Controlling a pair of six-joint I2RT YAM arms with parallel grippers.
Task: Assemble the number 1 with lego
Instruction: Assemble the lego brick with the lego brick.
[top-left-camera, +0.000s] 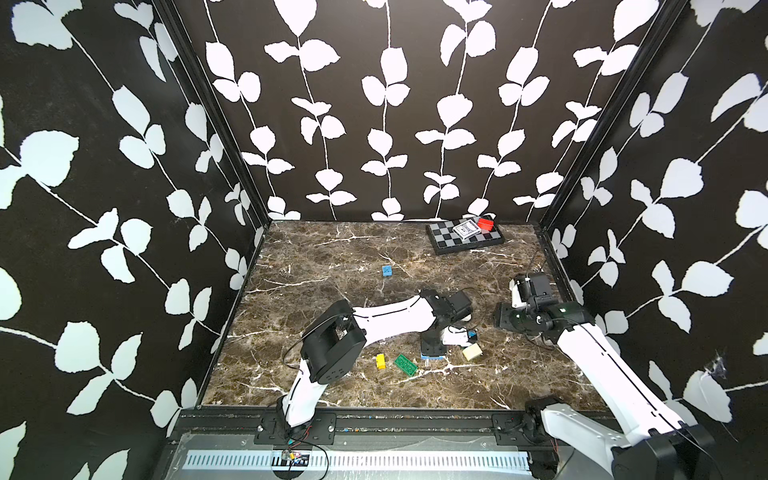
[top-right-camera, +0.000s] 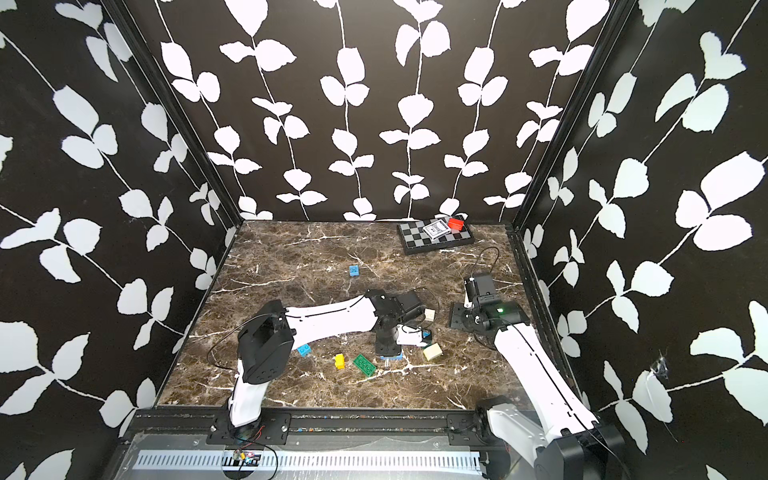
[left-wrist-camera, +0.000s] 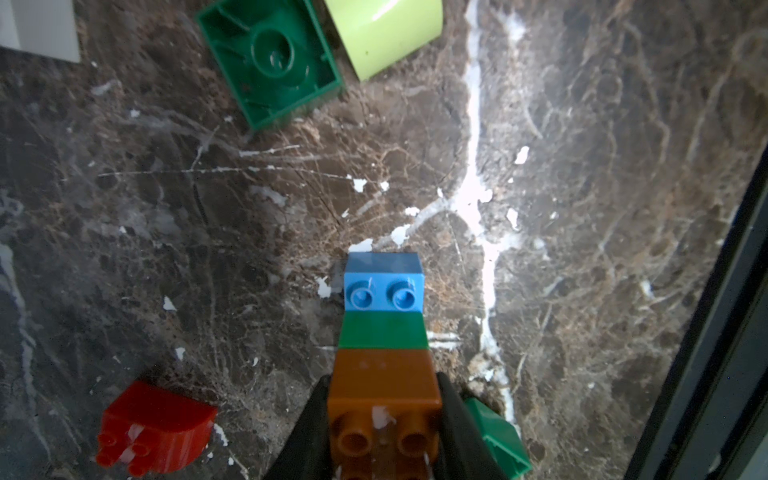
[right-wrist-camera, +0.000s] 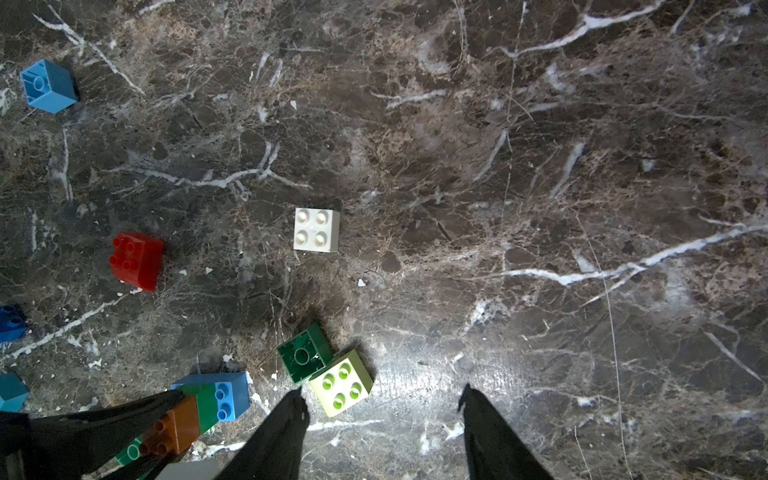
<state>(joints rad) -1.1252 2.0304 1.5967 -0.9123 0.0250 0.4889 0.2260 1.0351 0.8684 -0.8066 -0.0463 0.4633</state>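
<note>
Left wrist: left gripper clamped on orange brick of orange-green-blue stack, long axis straight out from jaws. Right wrist: right gripper half-parted, empty; lime brick just ahead, nearest this arm.

Surface: dark brown marble-patterned tabletop, white veins running through it
Right of centre, top view: checkered board lying flat at the far edge
Centre: small blue brick; alone, well apart from the rest
Lower centre: yellow brick just beside green oblong brick; cream brick to their right
Right wrist view: white four-stud brick alone, studs up; red brick on its side; dark green brick, hollow underside showing, touching lime brick
</note>
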